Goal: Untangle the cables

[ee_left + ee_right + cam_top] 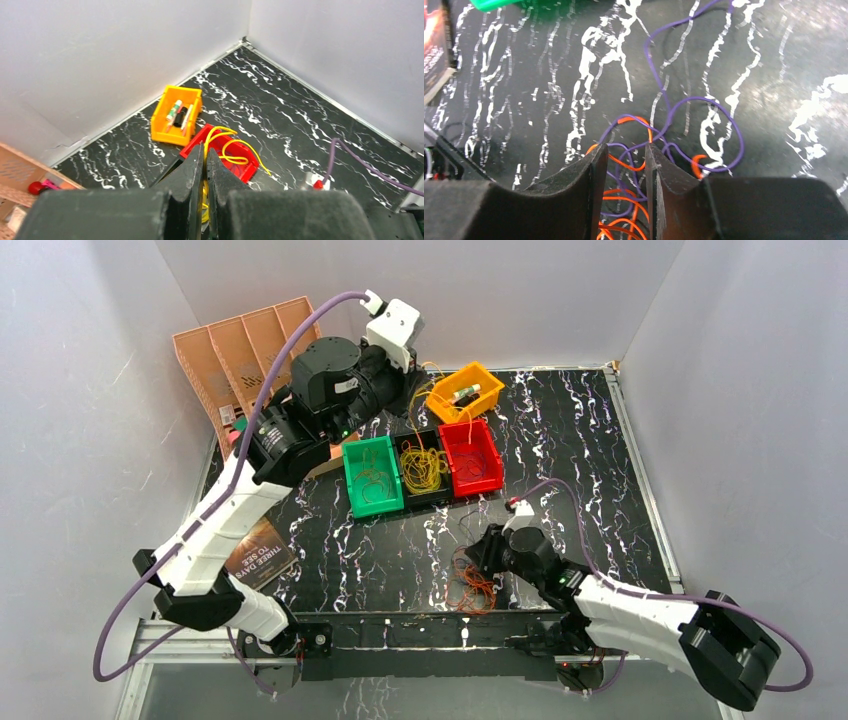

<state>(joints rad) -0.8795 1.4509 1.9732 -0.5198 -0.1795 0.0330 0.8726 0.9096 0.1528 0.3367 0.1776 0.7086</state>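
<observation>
Right wrist only, purple cable (709,99) threading orange cables (633,119)

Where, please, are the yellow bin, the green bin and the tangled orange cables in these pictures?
yellow bin (170,137), left wrist view, its near outer wall
green bin (378,508), top external view, its near wall
orange cables (474,590), top external view, middle of the tangle

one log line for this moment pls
left gripper: shut on yellow cable, above black bin | right gripper: open, jaws astride orange-purple cable tangle | task: tangle not yet cleared
</observation>
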